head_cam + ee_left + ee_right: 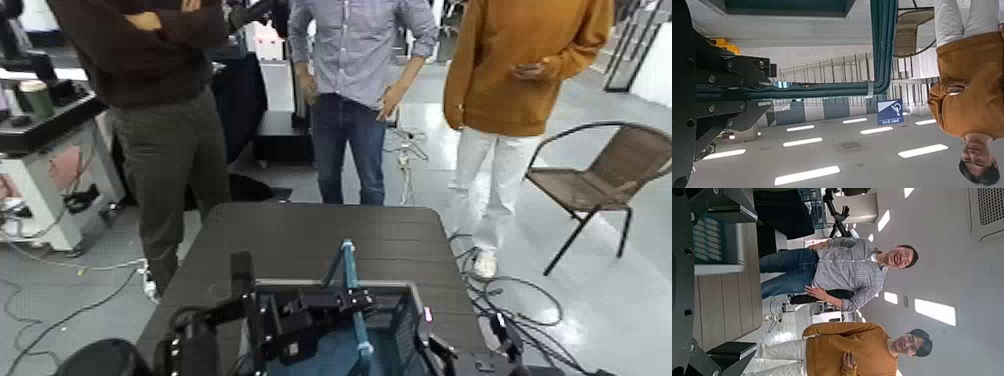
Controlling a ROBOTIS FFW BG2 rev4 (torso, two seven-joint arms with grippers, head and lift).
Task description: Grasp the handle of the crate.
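The crate (300, 287) sits at the near edge of the dark table (310, 235), its pale rim showing. Its teal handle (349, 270) stands upright across it. My left gripper (340, 302) reaches in from the left and is shut on the handle. In the left wrist view the teal handle (882, 47) runs between my black fingers (738, 70). My right gripper (412, 330) is beside the crate's right side, open and empty. In the right wrist view its fingers (727, 204) stand wide apart, next to the crate's lattice wall (707, 239).
Three people stand just beyond the table's far edge, one in dark clothes (160, 90), one in a checked shirt (355, 60), one in an orange top (520, 60). A wicker chair (600, 180) stands at the right. Cables (500, 290) lie on the floor.
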